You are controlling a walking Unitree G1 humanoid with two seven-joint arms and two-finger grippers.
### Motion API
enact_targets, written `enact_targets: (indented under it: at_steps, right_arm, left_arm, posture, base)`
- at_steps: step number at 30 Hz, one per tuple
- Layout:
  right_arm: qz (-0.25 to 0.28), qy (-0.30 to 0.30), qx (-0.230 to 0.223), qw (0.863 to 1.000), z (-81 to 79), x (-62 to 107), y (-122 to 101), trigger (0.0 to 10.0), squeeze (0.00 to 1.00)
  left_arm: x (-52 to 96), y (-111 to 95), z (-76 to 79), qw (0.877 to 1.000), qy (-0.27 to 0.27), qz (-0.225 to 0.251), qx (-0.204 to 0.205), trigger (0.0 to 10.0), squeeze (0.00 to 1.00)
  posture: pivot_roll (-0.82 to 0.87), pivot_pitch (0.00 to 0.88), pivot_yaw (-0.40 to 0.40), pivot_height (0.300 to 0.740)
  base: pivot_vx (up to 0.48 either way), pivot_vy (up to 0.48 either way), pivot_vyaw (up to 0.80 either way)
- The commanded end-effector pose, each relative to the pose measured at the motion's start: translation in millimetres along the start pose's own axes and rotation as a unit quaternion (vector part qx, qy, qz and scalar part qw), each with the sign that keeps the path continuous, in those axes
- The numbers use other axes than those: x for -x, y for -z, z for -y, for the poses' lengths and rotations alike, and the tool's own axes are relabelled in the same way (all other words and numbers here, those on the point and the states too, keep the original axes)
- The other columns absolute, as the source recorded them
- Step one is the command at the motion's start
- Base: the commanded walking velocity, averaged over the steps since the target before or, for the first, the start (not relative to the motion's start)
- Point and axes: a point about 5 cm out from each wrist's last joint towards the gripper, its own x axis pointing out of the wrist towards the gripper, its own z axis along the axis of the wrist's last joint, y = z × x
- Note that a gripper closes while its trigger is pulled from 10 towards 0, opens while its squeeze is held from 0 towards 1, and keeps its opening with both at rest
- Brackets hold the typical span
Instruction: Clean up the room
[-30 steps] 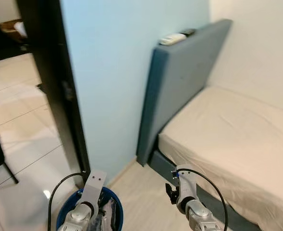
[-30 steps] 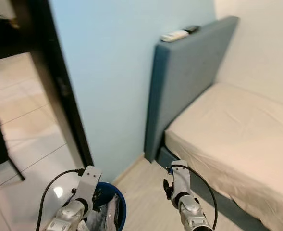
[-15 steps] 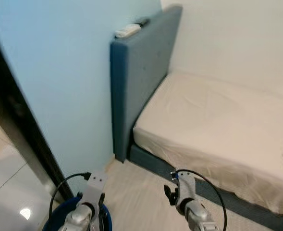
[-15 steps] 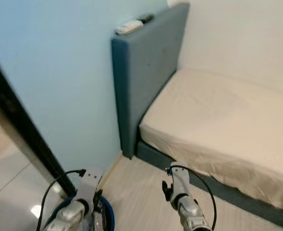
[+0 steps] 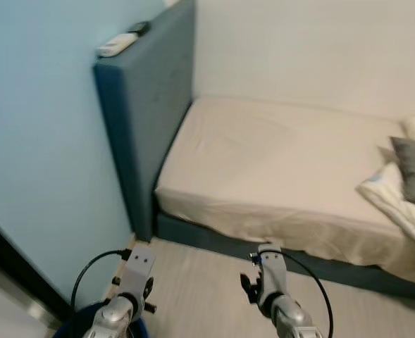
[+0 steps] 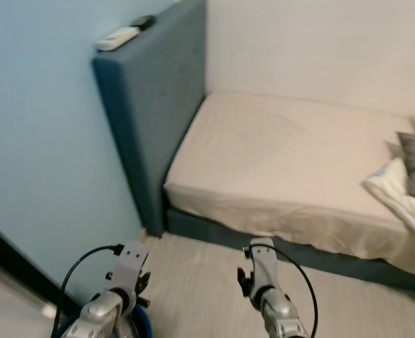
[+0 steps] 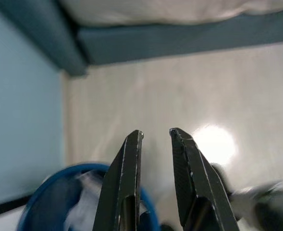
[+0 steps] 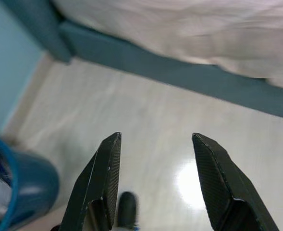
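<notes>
Nearest the camera, both arms are hanging low over the pale floor (image 5: 207, 282). The left gripper (image 7: 155, 135) is pointing down at the floor with its fingers parted only by a narrow gap and holding nothing. The blue bin (image 7: 59, 197) is sitting just beneath and beside it, close to the light blue wall (image 5: 38, 155), with pale crumpled material showing inside; what that material is cannot be told. In the head views the bin's rim (image 5: 73, 327) is showing at the bottom edge, just behind the left arm.

The right gripper (image 8: 153, 139) is hovering over bare floor with its fingers spread wide and nothing between them. The bin (image 8: 21, 187) is lying off to one side of it, apart from the fingers.

Beyond the arms, the bed (image 5: 277, 176) is standing against the far wall, its dark blue base (image 5: 263, 246) meeting the floor and a cream sheet covering the mattress. The blue headboard (image 5: 144, 120) is rising upright at the bed's left end, set against the blue wall. A white remote (image 5: 117, 45) and a darker one (image 5: 138, 28) are resting on the headboard's top edge, the dark one farther back.

At the bed's right end, a grey pillow (image 5: 413, 169) is lying on bunched white bedding (image 5: 397, 204) that is drooping over the mattress edge.
</notes>
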Motion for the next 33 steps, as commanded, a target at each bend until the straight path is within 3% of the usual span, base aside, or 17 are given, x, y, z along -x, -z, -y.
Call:
enact_targets:
  at_steps: [1, 29, 33]
  right_arm:
    - [-0.007, -0.004, -0.004, 1.000, -3.7, 0.6, 3.4, 10.0, 0.00]
    - [-0.011, -0.013, -0.003, 1.000, -9.5, 1.2, 5.7, 10.0, 0.00]
    - [-0.010, -0.011, -0.003, 1.000, -8.7, 1.6, 5.6, 10.0, 0.00]
  left_arm:
    - [4.4, 11.3, 1.7, 1.000, 0.006, -0.015, 0.000, 10.0, 0.00]
    - [11.9, 17.5, -0.7, 1.000, 0.025, -0.010, -0.004, 10.0, 0.00]
    - [10.7, 15.2, -2.2, 1.000, 0.012, -0.003, 0.014, 10.0, 0.00]
  posture:
    - [0.03, 0.112, -0.047, 0.740]
    - [0.03, 0.103, -0.047, 0.740]
    - [0.03, 0.099, -0.046, 0.740]
  base:
    - [0.000, 0.000, -0.80]
    - [0.000, 0.000, -0.80]
    - [0.000, 0.000, -0.80]
